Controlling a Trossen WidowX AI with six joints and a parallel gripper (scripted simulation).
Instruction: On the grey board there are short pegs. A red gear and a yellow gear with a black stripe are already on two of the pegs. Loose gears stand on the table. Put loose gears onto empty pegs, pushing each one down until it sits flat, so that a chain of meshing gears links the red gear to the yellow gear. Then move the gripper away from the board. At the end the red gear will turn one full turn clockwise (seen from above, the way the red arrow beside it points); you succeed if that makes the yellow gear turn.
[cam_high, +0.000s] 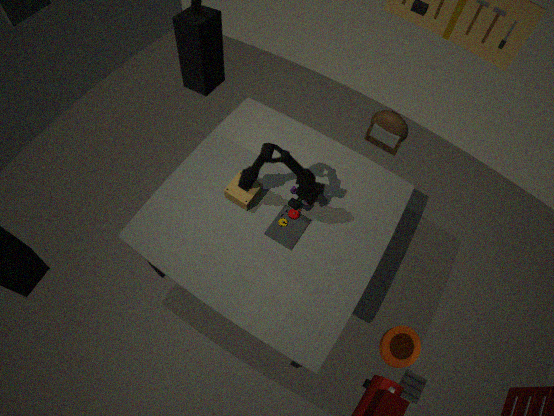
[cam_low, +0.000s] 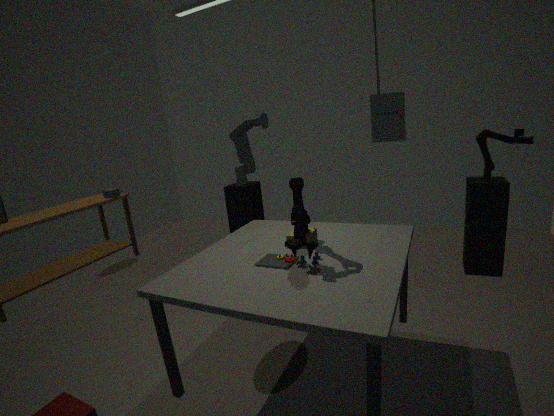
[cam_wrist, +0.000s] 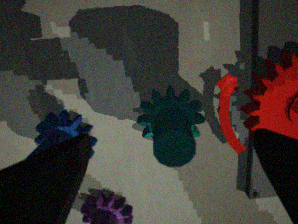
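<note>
The grey board (cam_high: 292, 241) (cam_low: 267, 264) (cam_wrist: 243, 172) carries the red gear (cam_high: 294, 214) (cam_low: 290, 259) (cam_wrist: 278, 107) and the yellow gear (cam_high: 285, 222) (cam_low: 280, 257). A teal gear (cam_wrist: 171, 117) (cam_low: 302, 262) with a round handle stands on the table just beside the board. A blue gear (cam_wrist: 61, 129) and a purple gear (cam_wrist: 107, 210) stand farther off, left and lower left in the wrist view. My gripper (cam_wrist: 171, 139) (cam_low: 302, 255) is open and empty above the teal gear, which shows between the fingertips. The right finger overlaps the red gear in view. The empty pegs are too small or hidden to tell.
The red arrow (cam_wrist: 226, 112) lies between the teal gear and the board. The arm's wooden base block (cam_high: 243, 192) stands on the table (cam_high: 210, 240) (cam_low: 240, 295), behind the board. Dark arm shadows fall across the loose gears.
</note>
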